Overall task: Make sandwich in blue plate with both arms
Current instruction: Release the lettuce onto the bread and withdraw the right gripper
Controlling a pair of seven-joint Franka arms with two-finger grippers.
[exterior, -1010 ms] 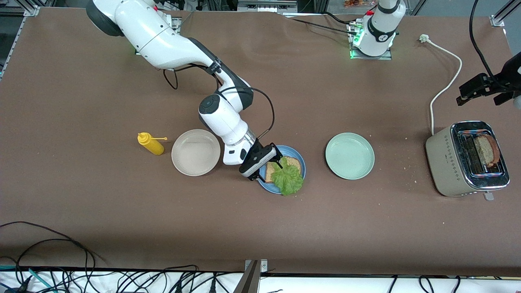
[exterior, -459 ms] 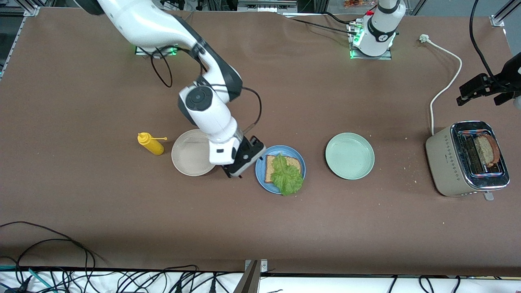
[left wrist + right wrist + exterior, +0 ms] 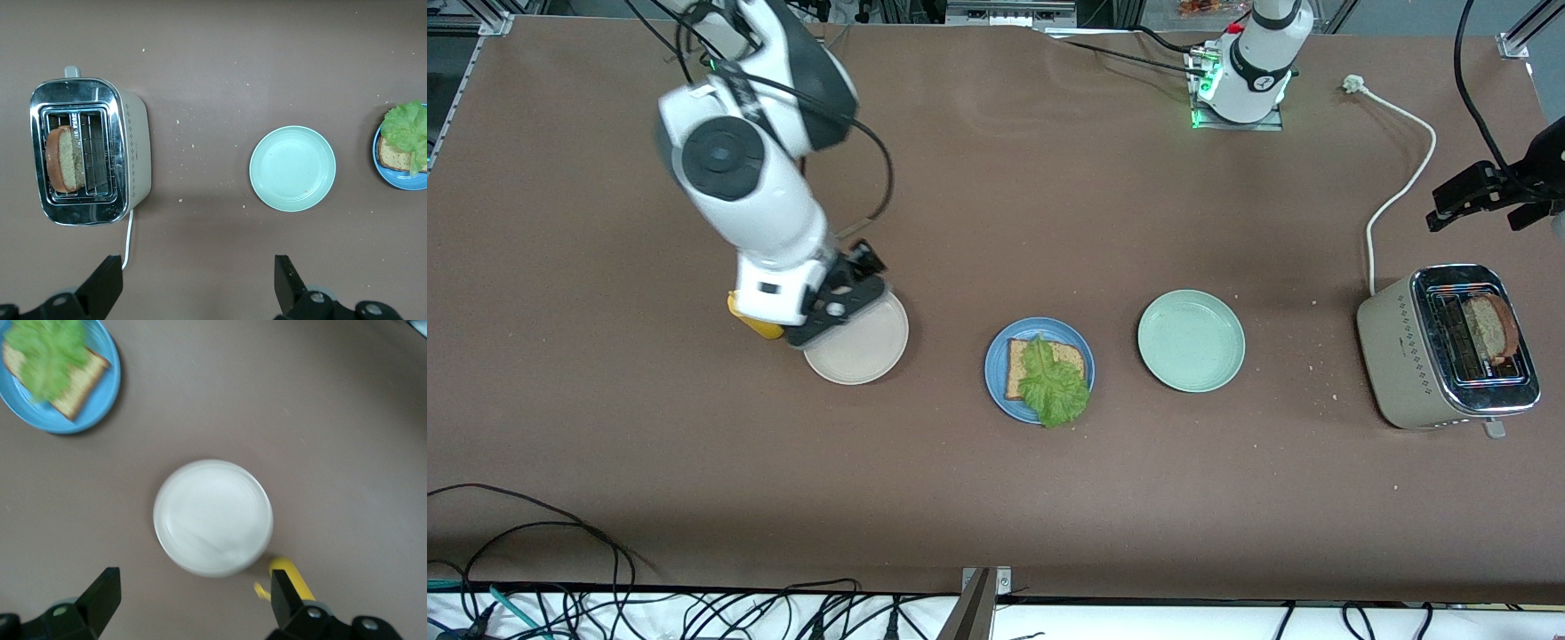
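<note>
The blue plate [image 3: 997, 375] lies mid-table with one brown bread slice [image 3: 1069, 356] on it and a green lettuce leaf [image 3: 1054, 388] on the slice, hanging over the rim. A second slice [image 3: 1490, 325] stands in the toaster [image 3: 1414, 356]. My right gripper [image 3: 839, 300] is open and empty, up over the edge of the cream plate [image 3: 864, 345]; in the right wrist view [image 3: 193, 603] the plate lies below it. My left gripper [image 3: 198, 287] is open and empty, waiting high by the toaster at the left arm's end [image 3: 1440, 206].
A mint-green plate [image 3: 1190, 340] lies between the blue plate and the toaster. A yellow squeeze bottle [image 3: 749, 322] stands beside the cream plate, partly hidden by the right hand. The toaster's white cord [image 3: 1396, 187] runs toward the bases.
My right gripper has drawn back from the blue plate, risen and moved over the cream plate. The lettuce stays on the bread. The left arm has not moved.
</note>
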